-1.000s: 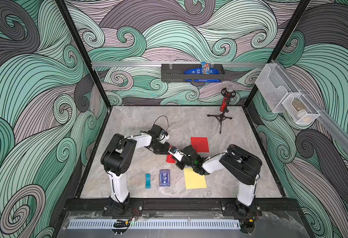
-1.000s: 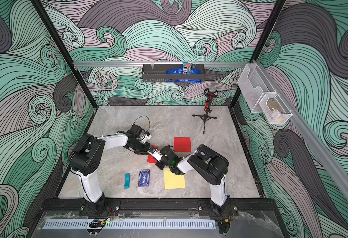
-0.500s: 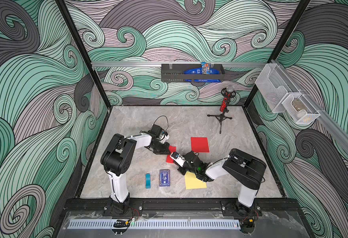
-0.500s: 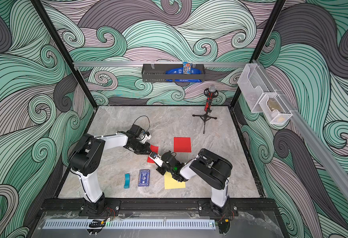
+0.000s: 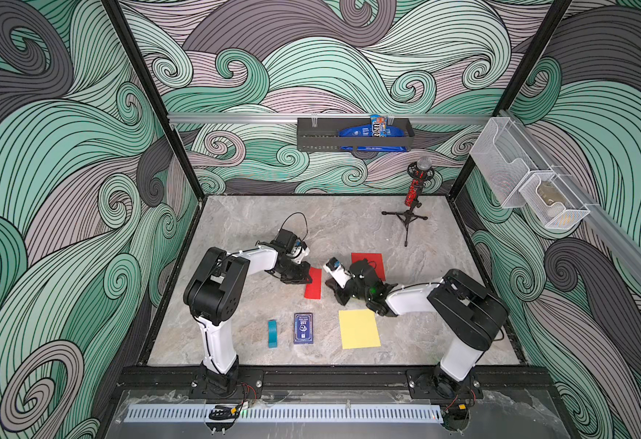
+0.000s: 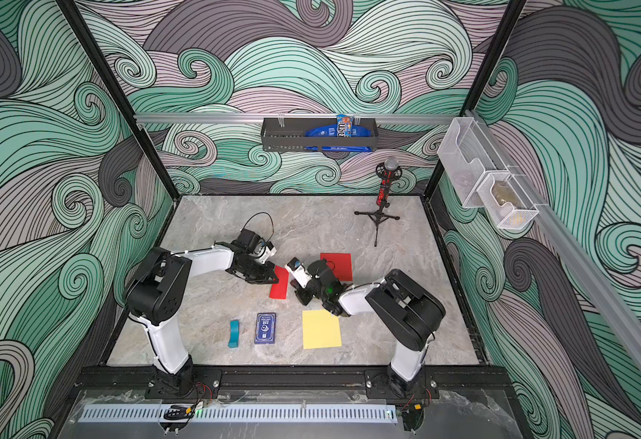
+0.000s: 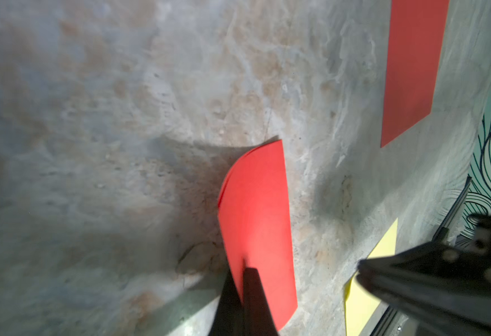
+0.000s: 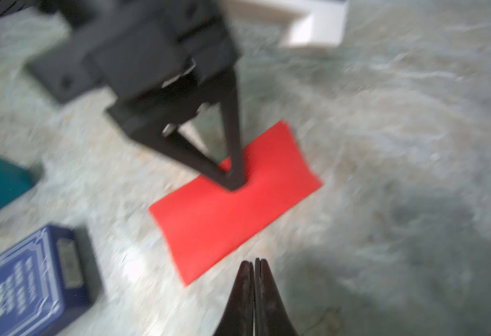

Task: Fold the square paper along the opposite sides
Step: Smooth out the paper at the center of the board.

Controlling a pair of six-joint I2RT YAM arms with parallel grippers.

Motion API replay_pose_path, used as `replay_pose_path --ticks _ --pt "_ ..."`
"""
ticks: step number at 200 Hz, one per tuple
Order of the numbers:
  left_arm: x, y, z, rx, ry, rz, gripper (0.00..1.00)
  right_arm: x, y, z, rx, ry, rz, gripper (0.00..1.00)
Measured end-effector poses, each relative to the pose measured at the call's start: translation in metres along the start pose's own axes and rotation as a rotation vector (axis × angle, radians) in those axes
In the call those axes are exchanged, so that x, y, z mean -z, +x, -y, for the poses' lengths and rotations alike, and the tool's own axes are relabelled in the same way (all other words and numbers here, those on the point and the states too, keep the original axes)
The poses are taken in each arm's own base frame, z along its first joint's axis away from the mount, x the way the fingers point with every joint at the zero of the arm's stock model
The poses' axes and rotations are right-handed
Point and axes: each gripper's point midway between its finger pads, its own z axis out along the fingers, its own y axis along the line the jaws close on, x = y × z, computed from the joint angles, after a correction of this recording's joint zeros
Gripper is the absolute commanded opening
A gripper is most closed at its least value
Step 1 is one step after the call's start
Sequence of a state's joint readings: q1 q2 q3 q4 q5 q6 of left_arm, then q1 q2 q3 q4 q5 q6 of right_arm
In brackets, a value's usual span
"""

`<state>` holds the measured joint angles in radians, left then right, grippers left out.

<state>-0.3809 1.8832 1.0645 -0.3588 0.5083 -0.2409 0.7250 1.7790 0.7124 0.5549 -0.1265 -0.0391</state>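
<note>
The square paper [image 5: 314, 286] is red and lies doubled over into a narrow strip mid-table, seen in both top views [image 6: 279, 285]. My left gripper [image 7: 245, 269] is shut on one long edge of it, and the sheet [image 7: 255, 215] bows up slightly there. In the right wrist view the left gripper's fingers [image 8: 234, 174] pinch the strip [image 8: 223, 215] near its middle. My right gripper [image 8: 254, 261] is shut with nothing in it, just off the strip's near edge. In a top view it [image 5: 339, 297] sits to the right of the strip.
A flat red sheet [image 5: 370, 260] lies behind the right wrist. A yellow sheet [image 5: 359, 328], a dark blue card box [image 5: 303, 328] and a teal block [image 5: 272, 333] lie toward the front. A microphone tripod [image 5: 410, 213] stands at the back right.
The right gripper has drawn back to the right, off the red strip, which now shows in full. The left gripper has kept its hold and place.
</note>
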Motion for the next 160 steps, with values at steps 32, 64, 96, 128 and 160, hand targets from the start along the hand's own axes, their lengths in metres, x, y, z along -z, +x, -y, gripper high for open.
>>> replay_pose_path --ticks 32,64,96,128,160 --pt "0.000 0.000 0.000 0.001 -0.001 0.000 0.00 -0.037 -0.040 0.013 0.007 -0.011 0.066 0.07" --pt "0.000 0.000 0.000 0.003 -0.001 0.000 0.00 -0.061 -0.009 0.014 -0.008 -0.027 -0.005 0.06" --pt "0.000 0.000 0.000 0.003 -0.001 0.001 0.00 -0.064 0.005 0.021 -0.024 -0.019 -0.024 0.06" --pt "0.000 0.000 0.000 0.003 -0.001 0.002 0.00 -0.062 0.005 0.032 -0.045 0.003 -0.018 0.06" --pt "0.000 0.000 0.000 0.003 -0.001 0.004 0.00 -0.060 0.006 0.042 -0.067 0.022 -0.015 0.06"
